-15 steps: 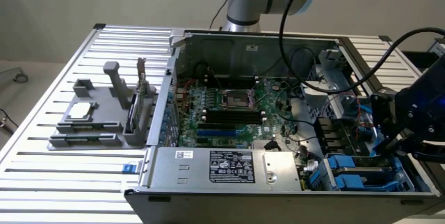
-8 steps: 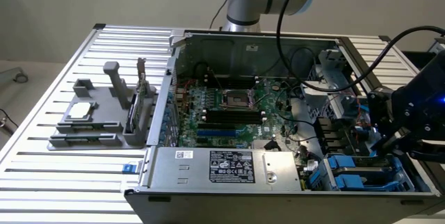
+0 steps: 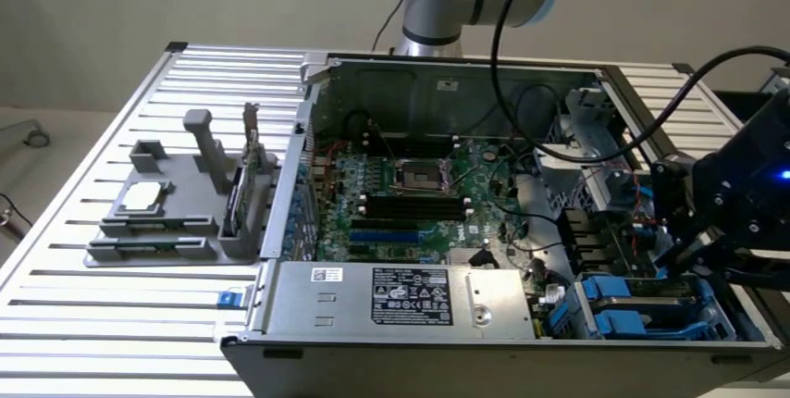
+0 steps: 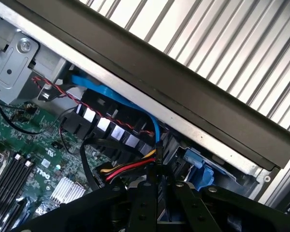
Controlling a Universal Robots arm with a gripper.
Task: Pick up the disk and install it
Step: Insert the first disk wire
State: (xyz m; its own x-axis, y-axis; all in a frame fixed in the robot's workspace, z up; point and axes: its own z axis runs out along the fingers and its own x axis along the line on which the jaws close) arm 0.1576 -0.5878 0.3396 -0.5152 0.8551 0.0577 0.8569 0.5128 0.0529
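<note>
The disk [image 3: 645,302], edged in blue plastic, lies flat in the drive bay at the near corner of the open computer case [image 3: 494,361], on the exterior view's right. My black gripper [image 3: 694,252] hangs just above that bay; whether it touches the disk I cannot tell. In the wrist view the black fingers [image 4: 146,205] stand close together with a blue cable between them, and the gripper [image 4: 157,200] points down at a blue carrier [image 4: 203,166] beside a bundle of red, yellow and black wires.
A large silver box with a black-and-white label [image 3: 420,301] fills the case's near side, the green motherboard [image 3: 408,194] behind it. A grey fixture [image 3: 173,217] holding a small square chip stands on the slatted table [image 3: 111,324]. Cables [image 4: 130,169] and the case wall [image 4: 193,96] crowd the gripper.
</note>
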